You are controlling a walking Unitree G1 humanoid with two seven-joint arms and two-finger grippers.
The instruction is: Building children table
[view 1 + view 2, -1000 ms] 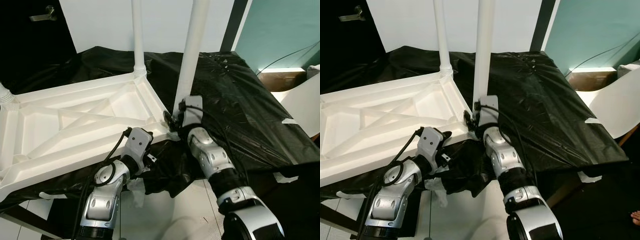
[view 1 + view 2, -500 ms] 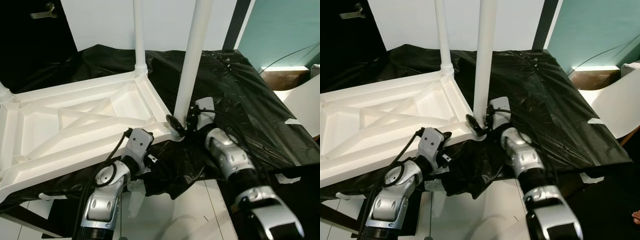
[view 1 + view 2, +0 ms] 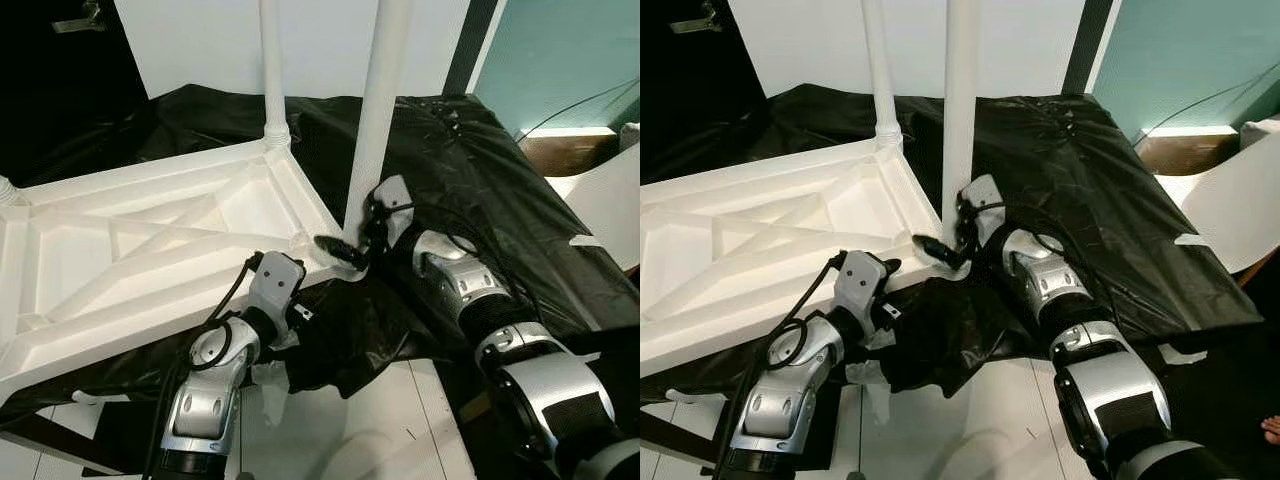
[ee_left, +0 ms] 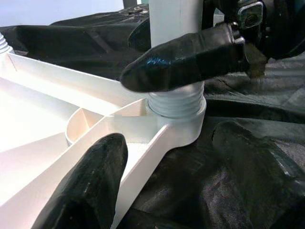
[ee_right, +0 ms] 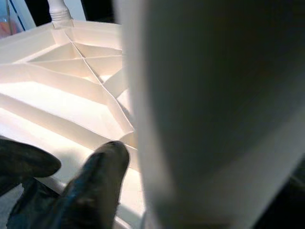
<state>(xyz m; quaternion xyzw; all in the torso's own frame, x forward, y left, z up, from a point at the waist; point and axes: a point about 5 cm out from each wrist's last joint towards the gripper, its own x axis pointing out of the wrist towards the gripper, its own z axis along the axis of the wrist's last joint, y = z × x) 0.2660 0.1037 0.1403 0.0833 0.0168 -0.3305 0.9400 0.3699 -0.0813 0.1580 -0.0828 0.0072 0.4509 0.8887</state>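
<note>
A white plastic table top (image 3: 150, 250) lies upside down on a black sheet (image 3: 470, 190). Two white legs stand up from it, the far leg (image 3: 270, 70) and the near leg (image 3: 378, 110) at its right front corner. My right gripper (image 3: 355, 243) clasps the near leg's threaded base (image 4: 176, 102); one black finger (image 4: 186, 57) lies across its front, the other is hidden behind it. The right wrist view has that leg (image 5: 214, 109) pressed close beside a fingertip (image 5: 97, 183). My left gripper (image 4: 171, 191) is open at the front rim by the same corner.
A third leg's stub (image 3: 8, 190) rises at the table top's far left corner. The black sheet hangs over the front edge above white floor tiles (image 3: 370, 430). A white curved panel (image 3: 600, 210) stands to the right, with a black door (image 3: 60, 70) behind on the left.
My right wrist has swung round the near leg's base, so its finger now points left across the front. The left arm has stayed put. The camera shifted slightly.
</note>
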